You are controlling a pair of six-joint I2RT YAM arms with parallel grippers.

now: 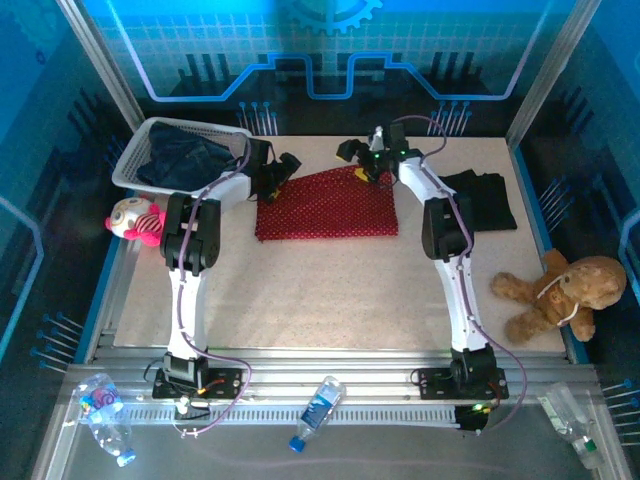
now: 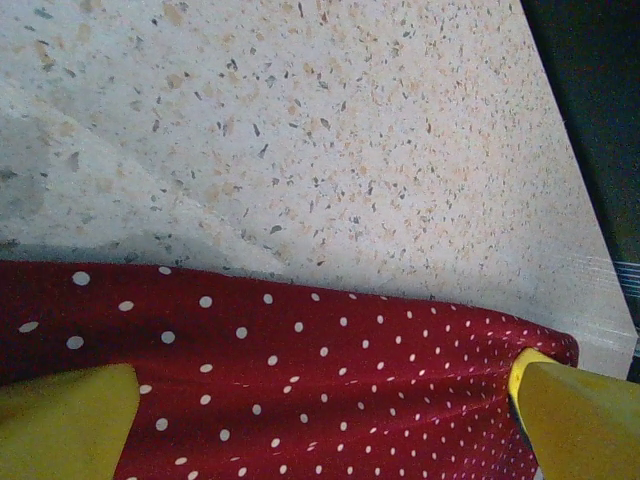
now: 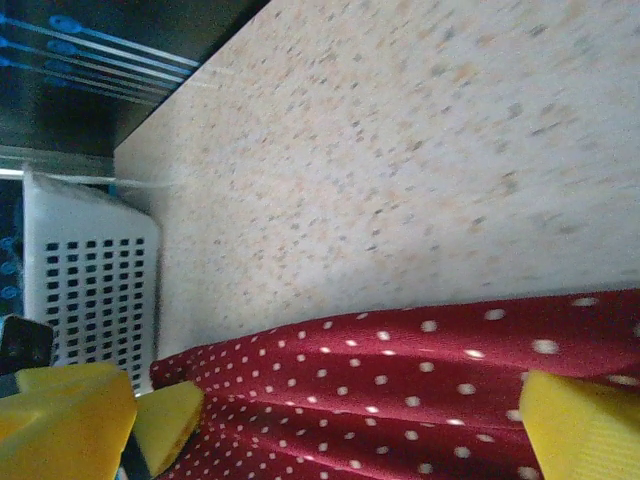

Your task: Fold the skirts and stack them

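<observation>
The left tool (image 1: pixel 278 170) stands wide open and empty, its yellow fingers (image 2: pixel 60 425) spread over the far left corner of the red skirt (image 1: pixel 325 205). The right tool (image 1: pixel 365 155) is just as wide open, holds nothing, and sits over the skirt's far edge toward the right corner. I cannot tell whether either tool touches the cloth.

The red skirt lies spread fairly flat in the far middle of the surface (image 1: pixel 330 290), with a few shallow wrinkles. A black skirt (image 1: pixel 485 200) lies just to its right, beside the right arm. Denim (image 1: pixel 185 160) is heaped in the basket (image 1: pixel 135 165) at the far left.

The red cloth looks thin, light and limp, not fragile. It will likely sag between two grips and slide easily on the smooth surface. The best hold seems to be the two far corners, pinched at the hem through every layer and lifted level together. A shallow pinch risks taking the top layer alone.
</observation>
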